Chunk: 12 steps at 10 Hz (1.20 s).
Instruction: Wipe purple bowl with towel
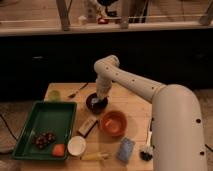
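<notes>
- Purple bowl (pixel 93 106) sits right under your gripper (pixel 102 96), toward the back of the wooden table (pixel 137 106); the arm reaches down so that the gripper hangs at or just inside the bowl's rim.
- You cannot tell from this view whether the gripper is clamped on anything. Its tip is lost against the dark bowl.
- You cannot pick out the towel as a separate thing here. If it is in play, it is likely hidden at the gripper or down in the bowl, so do not assume that you hold it.
- Judge the bowl as small, light and rigid, with a glossy and probably slippery surface. A sideways wipe is likely to push it across the table rather than clean it.
- Press downward into the bowl's floor and sweep in short arcs, so that the table takes the load and the bowl is pinned.
- Treat the towel as soft, limp and nearly weightless. Take it by a bunched fold in the middle, not by an edge, so that a pad of cloth hangs below the gripper.
- Just beside the bowl toward you lies a small flat packet (pixel 87 126), and the larger orange bowl (pixel 114 123) is near on the other side. A skidding bowl would meet either one.
- Behind the bowl a fork (pixel 79 90) lies on the table, and the green tray (pixel 47 120) fills the side away from the arm.
</notes>
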Available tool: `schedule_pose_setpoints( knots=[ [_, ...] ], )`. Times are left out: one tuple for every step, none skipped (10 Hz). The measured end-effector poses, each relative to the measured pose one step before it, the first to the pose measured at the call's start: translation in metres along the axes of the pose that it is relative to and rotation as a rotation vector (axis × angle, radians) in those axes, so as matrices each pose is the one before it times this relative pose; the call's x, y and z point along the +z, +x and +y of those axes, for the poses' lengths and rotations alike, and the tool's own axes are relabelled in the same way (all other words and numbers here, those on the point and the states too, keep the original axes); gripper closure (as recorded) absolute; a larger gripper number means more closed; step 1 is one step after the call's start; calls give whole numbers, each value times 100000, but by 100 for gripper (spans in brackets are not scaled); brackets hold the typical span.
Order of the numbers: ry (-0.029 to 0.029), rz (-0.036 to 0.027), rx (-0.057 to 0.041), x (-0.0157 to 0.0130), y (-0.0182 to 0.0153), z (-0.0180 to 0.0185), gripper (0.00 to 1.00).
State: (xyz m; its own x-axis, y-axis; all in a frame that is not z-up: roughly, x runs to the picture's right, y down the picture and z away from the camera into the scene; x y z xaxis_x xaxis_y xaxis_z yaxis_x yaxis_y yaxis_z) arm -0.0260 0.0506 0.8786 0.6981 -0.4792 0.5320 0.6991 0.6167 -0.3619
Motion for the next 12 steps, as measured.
schedule_pose_setpoints(
  knots=[
    [538, -40, -3470, 29, -1160, -1398, 99],
    [738, -83, -2714, -84, -843, -910, 99],
    [269, -250, -1889, -41, -586, -338, 99],
    [339, -473, -2693, -43, -827, 21, 99],
    [-80, -778, -2074, 92, -947, 523, 99],
    [-186, -675, -850, 175, -642, 595, 99],
    [-467, -707, 244, 260, -330, 1007, 99],
    [-553, -523, 1074, 159, 139, 1113, 99],
    [-360, -69, 1834, -110, 537, 1146, 99],
    [-479, 48, 1999, -35, 671, 1051, 99],
    [-533, 147, 3269, -147, 1124, 1309, 99],
    [-891, 239, 2885, -133, 924, 955, 99]
  ],
)
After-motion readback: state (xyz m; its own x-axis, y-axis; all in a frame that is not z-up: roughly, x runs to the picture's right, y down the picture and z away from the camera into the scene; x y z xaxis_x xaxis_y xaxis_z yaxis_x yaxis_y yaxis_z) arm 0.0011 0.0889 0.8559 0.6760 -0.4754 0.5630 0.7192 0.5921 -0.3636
